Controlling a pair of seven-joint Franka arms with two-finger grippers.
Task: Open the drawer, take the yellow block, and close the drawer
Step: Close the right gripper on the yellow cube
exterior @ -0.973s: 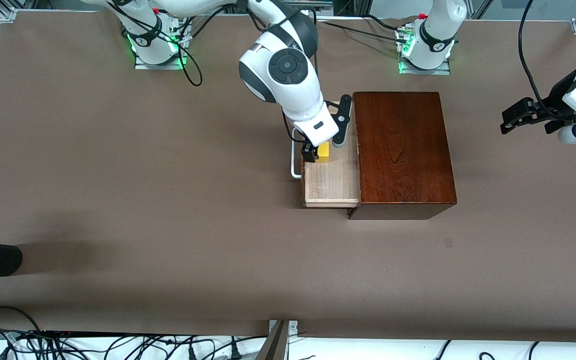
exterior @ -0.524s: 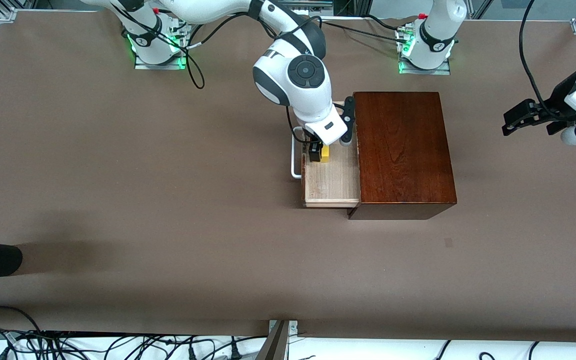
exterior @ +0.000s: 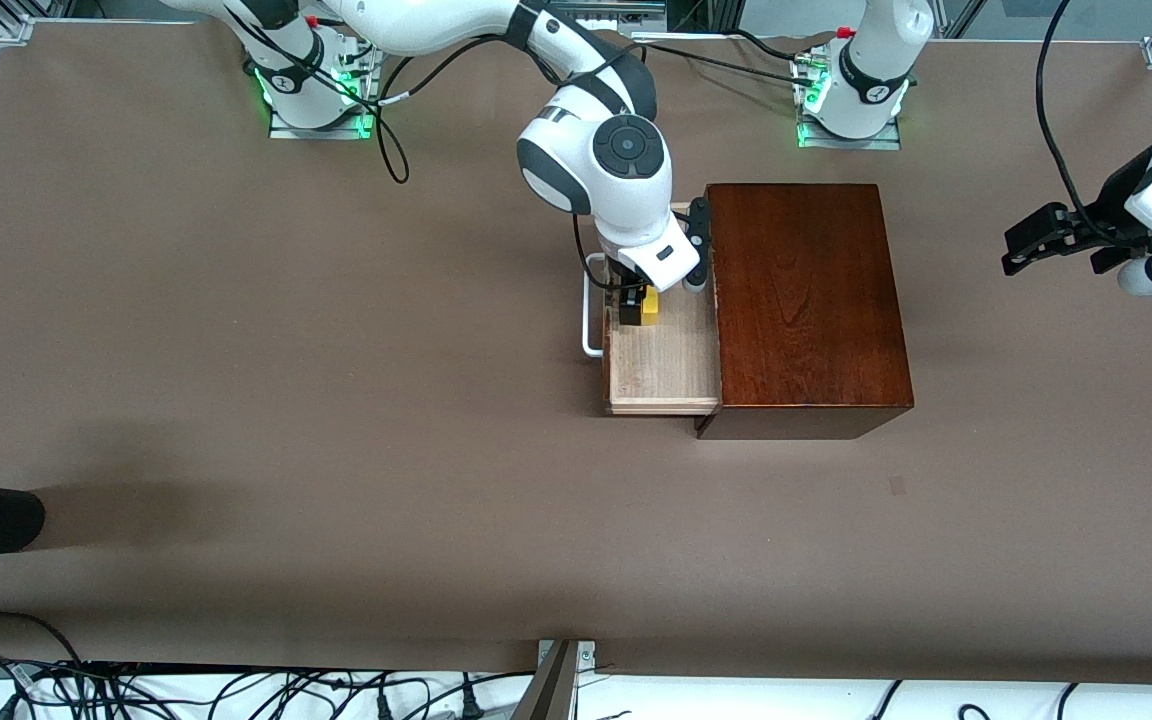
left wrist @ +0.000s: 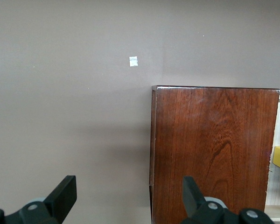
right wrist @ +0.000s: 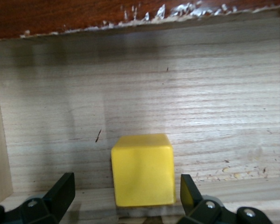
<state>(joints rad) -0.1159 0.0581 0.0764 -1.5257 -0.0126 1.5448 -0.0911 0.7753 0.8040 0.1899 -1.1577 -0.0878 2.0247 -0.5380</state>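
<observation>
Wide brown bench, matte surface. Glossy dark mahogany box sits on bench, toward left arm's end. Drawer pulled out from box toward right arm's end, pale wood tray showing. Small pale square mark on bench, nearer front camera than box. Two arm bases mounted along bench edge farthest from front camera.

table: brown | cables: black, tangled at table's near edge | marker: small pale square on table
</observation>
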